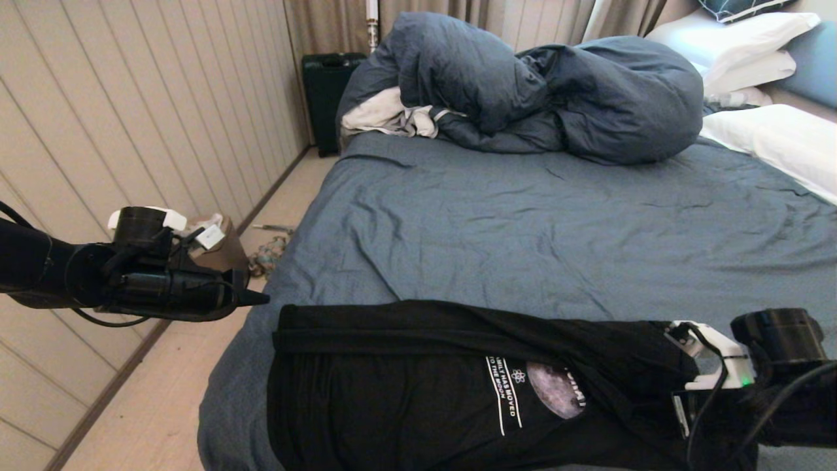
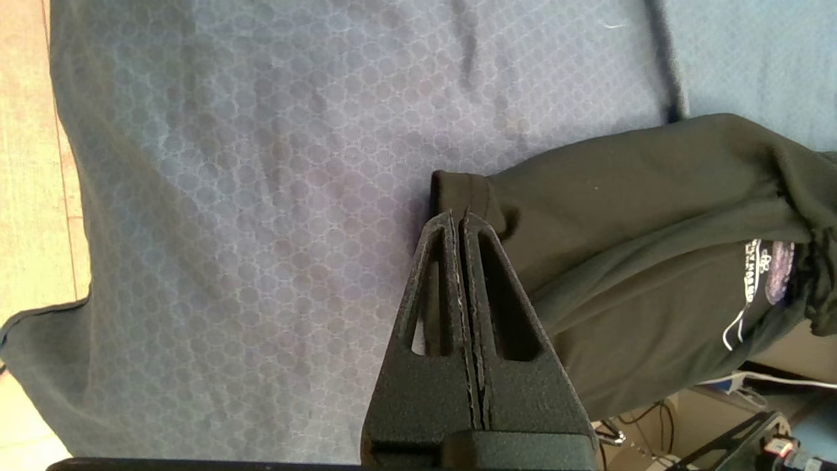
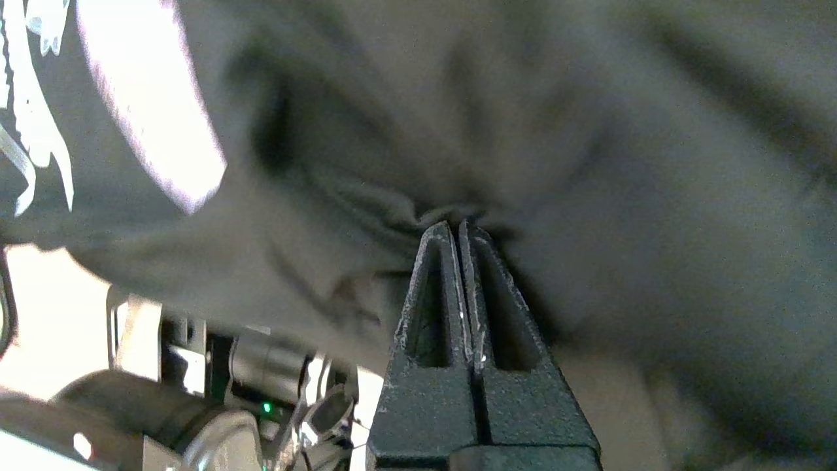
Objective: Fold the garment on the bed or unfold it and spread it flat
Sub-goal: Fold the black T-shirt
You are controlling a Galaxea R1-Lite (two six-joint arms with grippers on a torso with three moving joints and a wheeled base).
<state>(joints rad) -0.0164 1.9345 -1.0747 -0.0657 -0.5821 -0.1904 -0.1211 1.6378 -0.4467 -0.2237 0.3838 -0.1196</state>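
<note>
Cloth and matt plastic on a bedroom scene

The garment (image 1: pixel 418 392) is thin, soft, matt black fabric with a grey and white print; the bed (image 1: pixel 523 222) wears a wrinkled slate-blue sheet, with a puffy duvet (image 1: pixel 556 91) at upper centre. The left gripper (image 2: pixel 458 219) looks like rough, grainy black plastic. Wall panels (image 1: pixel 131 118) at upper left are smooth.

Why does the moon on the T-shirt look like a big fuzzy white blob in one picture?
In the right wrist view the garment is very close and smeared, so its moon print glares white; in the head view the same print is sharp and grey on the garment.
</note>
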